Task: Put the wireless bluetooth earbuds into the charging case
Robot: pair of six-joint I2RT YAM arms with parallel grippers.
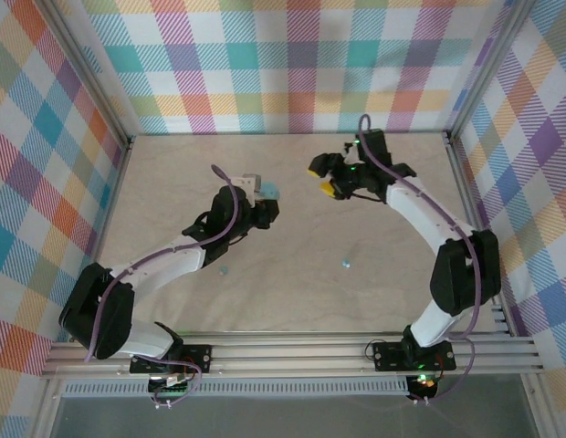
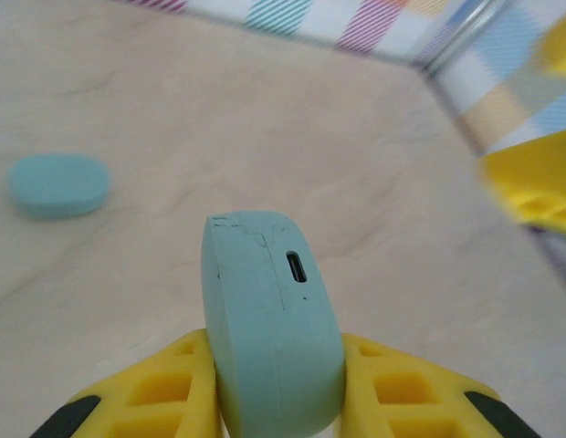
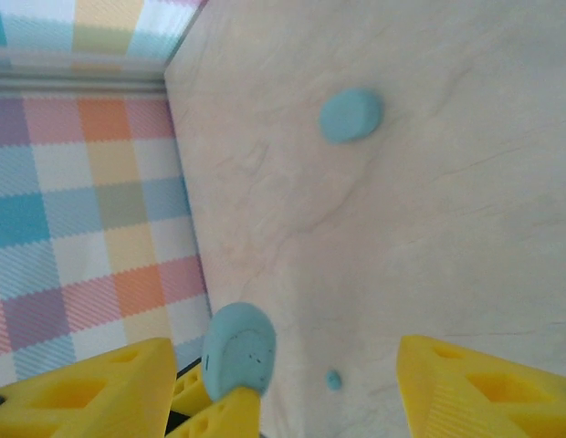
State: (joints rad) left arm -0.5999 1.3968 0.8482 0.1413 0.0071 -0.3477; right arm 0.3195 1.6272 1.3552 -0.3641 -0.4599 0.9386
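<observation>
The left tool (image 2: pixel 278 370) clenches the shut charging case (image 2: pixel 265 301); the right tool (image 3: pixel 283 356) hangs released. Next the case needs opening, I think.

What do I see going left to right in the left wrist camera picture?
lying case → held case → right gripper's finger

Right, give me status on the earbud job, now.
Left gripper shut on rounded teal plastic charging case. Right gripper open, empty. Two tiny teal earbuds loose on beige table, uncased. Second teal case lies apart.
</observation>
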